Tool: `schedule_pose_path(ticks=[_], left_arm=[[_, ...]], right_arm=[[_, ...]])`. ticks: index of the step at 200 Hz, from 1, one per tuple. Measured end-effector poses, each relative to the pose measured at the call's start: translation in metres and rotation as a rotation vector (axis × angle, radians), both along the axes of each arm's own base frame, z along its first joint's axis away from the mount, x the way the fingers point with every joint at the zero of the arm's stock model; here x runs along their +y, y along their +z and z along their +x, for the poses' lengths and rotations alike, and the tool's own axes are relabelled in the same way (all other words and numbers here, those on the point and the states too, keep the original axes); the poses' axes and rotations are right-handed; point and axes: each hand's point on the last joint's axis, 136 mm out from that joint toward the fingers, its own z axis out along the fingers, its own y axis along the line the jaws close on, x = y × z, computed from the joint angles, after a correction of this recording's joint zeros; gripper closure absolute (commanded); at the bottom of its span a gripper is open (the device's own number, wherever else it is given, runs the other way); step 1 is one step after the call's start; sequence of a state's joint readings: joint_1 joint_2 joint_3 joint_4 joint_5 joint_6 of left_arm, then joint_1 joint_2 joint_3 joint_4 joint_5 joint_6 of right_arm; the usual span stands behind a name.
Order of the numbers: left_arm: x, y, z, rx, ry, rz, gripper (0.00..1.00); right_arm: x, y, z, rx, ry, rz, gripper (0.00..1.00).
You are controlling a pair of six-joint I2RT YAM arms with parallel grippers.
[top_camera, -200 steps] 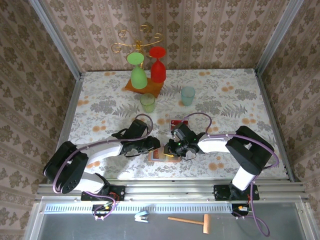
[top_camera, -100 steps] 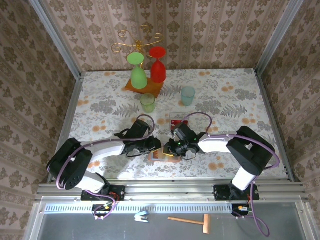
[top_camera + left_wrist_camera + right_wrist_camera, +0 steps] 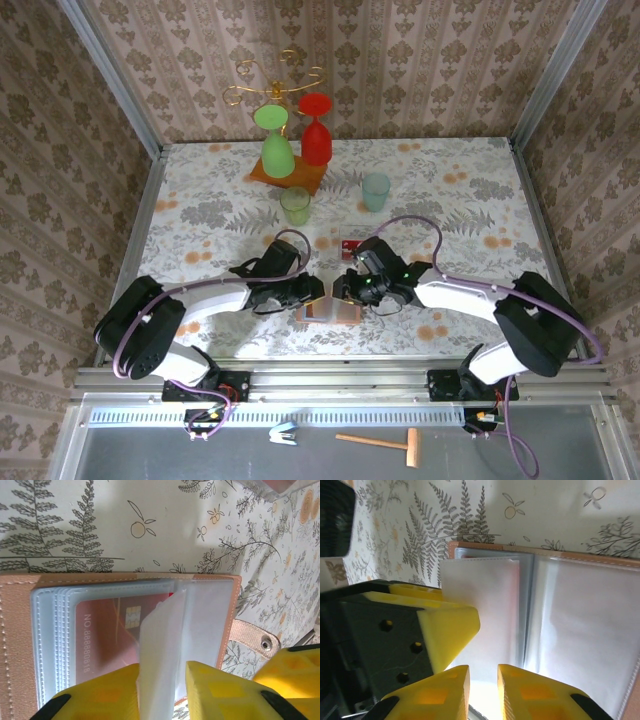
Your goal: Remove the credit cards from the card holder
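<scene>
The card holder (image 3: 328, 311) lies open on the table between my two grippers, tan rim (image 3: 15, 630) around clear plastic sleeves. A red credit card (image 3: 107, 640) with a chip and numbers sits inside one sleeve. One sleeve page (image 3: 160, 630) stands up between the yellow fingers of my left gripper (image 3: 162, 667), leaning on one finger with a gap to the other. My left gripper (image 3: 312, 290) is at the holder's left half. My right gripper (image 3: 343, 289) is at its right half, its fingers (image 3: 483, 672) slightly apart over a pale sleeve. Another red card (image 3: 352, 245) lies on the table behind the holder.
A green cup (image 3: 295, 205) and a teal cup (image 3: 375, 190) stand behind the holder. Further back a wooden stand base (image 3: 288, 172) carries an upturned green glass (image 3: 277, 145) and a red one (image 3: 316, 135). Metal rails bound the table.
The right arm has swung its elbow out to the right and risen a little, with its gripper staying at the holder. The left arm has barely moved. More of the holder shows between the grippers.
</scene>
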State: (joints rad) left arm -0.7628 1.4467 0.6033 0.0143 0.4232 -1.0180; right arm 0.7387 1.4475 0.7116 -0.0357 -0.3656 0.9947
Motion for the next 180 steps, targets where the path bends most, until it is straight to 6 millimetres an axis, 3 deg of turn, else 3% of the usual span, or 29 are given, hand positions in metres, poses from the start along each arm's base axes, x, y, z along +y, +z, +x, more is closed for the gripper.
schedule_pose_path(ticks=[59, 112, 180], left_arm=[[-0.014, 0.016, 0.004, -0.031, -0.022, -0.030, 0.62], [-0.030, 0.017, 0.001, -0.023, -0.058, -0.022, 0.58], [-0.058, 0.018, -0.002, -0.021, -0.113, -0.017, 0.56]], right_arm=[[-0.025, 0.027, 0.012, -0.061, -0.066, 0.015, 0.78], [-0.045, 0.020, 0.009, -0.048, -0.099, -0.006, 0.77], [-0.066, 0.025, 0.010, -0.075, -0.127, -0.011, 0.76]])
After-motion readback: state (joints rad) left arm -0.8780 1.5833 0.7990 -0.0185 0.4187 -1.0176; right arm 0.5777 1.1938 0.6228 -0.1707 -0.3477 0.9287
